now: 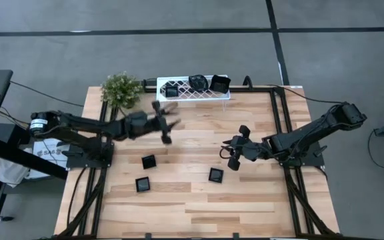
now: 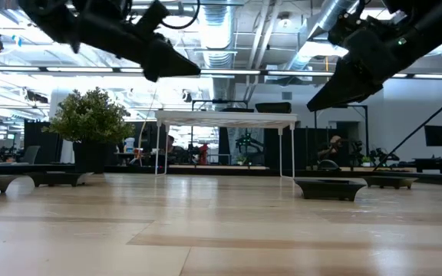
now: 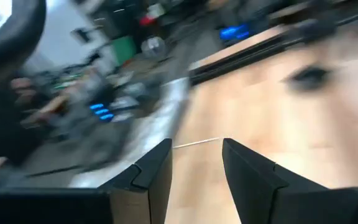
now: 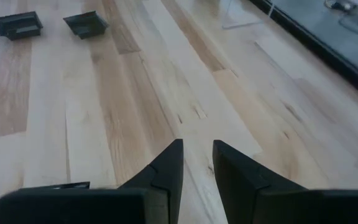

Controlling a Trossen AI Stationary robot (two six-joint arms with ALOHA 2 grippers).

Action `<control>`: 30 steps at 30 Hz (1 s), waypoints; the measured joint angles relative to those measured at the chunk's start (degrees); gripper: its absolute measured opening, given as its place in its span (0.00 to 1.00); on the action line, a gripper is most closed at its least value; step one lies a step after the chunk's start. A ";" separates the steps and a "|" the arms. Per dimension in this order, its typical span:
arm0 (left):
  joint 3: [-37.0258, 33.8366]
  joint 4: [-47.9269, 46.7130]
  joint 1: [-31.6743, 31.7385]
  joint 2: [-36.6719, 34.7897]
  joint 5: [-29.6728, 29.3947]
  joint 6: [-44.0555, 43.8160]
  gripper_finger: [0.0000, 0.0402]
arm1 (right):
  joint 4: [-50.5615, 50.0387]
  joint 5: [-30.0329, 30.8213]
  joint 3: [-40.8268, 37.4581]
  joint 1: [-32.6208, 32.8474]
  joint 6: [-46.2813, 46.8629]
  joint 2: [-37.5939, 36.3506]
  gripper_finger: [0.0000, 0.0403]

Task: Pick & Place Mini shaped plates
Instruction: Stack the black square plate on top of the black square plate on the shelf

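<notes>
Four glossy black mini plates lie flat on the table. Three more (image 1: pixel 171 90) (image 1: pixel 197 82) (image 1: pixel 219 84) sit on top of the white lattice rack (image 1: pixel 192 95) at the far edge. My left gripper (image 1: pixel 169 123) (image 3: pixel 196 146) hovers open and empty above the table, between the rack and the nearest plate. My right gripper (image 1: pixel 231 148) (image 4: pixel 197 149) hangs above bare wood to the right of the middle, open by a narrow gap and empty. Its wrist view shows two plates (image 4: pixel 18 25) (image 4: pixel 86 23) farther off.
A small potted plant (image 1: pixel 121 90) stands at the far left corner beside the rack. Black frame rails (image 1: pixel 277 113) run along the table's left and right sides. Bare wood lies between the two grippers and along the near edge (image 1: pixel 199 213).
</notes>
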 joint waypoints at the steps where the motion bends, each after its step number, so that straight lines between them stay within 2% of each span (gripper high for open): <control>1: -0.67 -0.13 -1.85 0.00 0.83 -1.59 0.36 | -1.08 0.00 0.00 -0.12 1.29 0.00 0.20; 5: -3.08 -0.40 -8.76 0.07 4.79 -7.67 0.35 | -12.11 0.07 2.17 -0.95 9.15 0.02 0.20; 8: -4.33 -0.39 -13.47 0.07 5.34 -10.26 0.35 | -20.48 0.15 4.19 -1.80 16.11 0.49 0.18; 13: -4.92 -0.19 -18.00 0.07 5.42 -10.54 0.35 | -27.47 0.25 6.36 -3.84 19.55 2.31 0.13; 19: -4.92 0.08 -18.79 0.07 12.73 -14.71 0.35 | -34.43 -0.05 6.88 -8.74 23.68 2.87 0.08; 24: -4.94 1.00 -18.78 0.09 13.12 -15.83 0.35 | -39.66 -0.89 6.88 -13.45 25.10 2.47 0.07; 30: -4.94 2.85 -18.78 0.09 13.14 -15.90 0.35 | -39.90 -9.33 6.88 -18.89 24.64 2.47 0.09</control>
